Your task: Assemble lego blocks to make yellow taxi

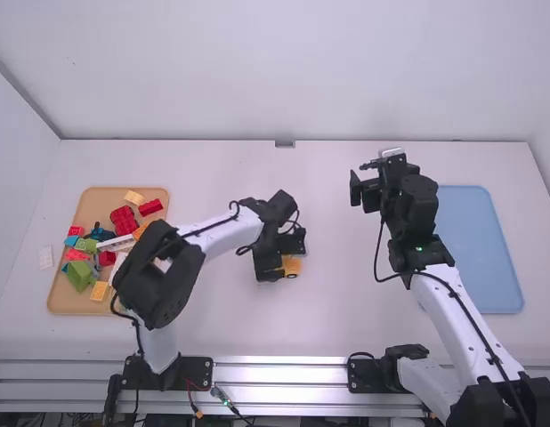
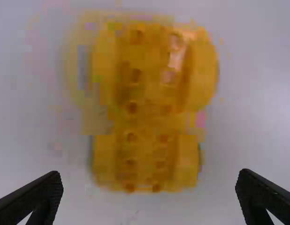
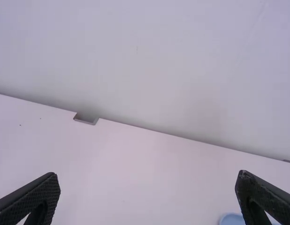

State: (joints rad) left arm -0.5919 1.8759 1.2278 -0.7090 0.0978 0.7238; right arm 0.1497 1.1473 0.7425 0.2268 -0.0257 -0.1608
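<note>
Nearest the left gripper (image 1: 282, 253) I can see the yellow-orange studded piece (image 1: 292, 266), on the white table (image 1: 337, 311) right beneath it. From above, that gripper's black body hides much of the piece. In the left wrist view the fingers stand wide, clear of it on both sides; its outline is smeared, the studs only soft dots. Its long axis runs across the line from one finger to the other; which end is the front, I can't tell. Beyond, to this gripper's right and farther up the table, the right gripper (image 1: 364, 178) stands wide too, nothing between its fingers. Well left of the left gripper, the left arm partly covers the tan tray (image 1: 66, 301) of mixed blocks (image 1: 80, 274). Farthest off, past the right gripper, lies the blue tray (image 1: 480, 258).
</note>
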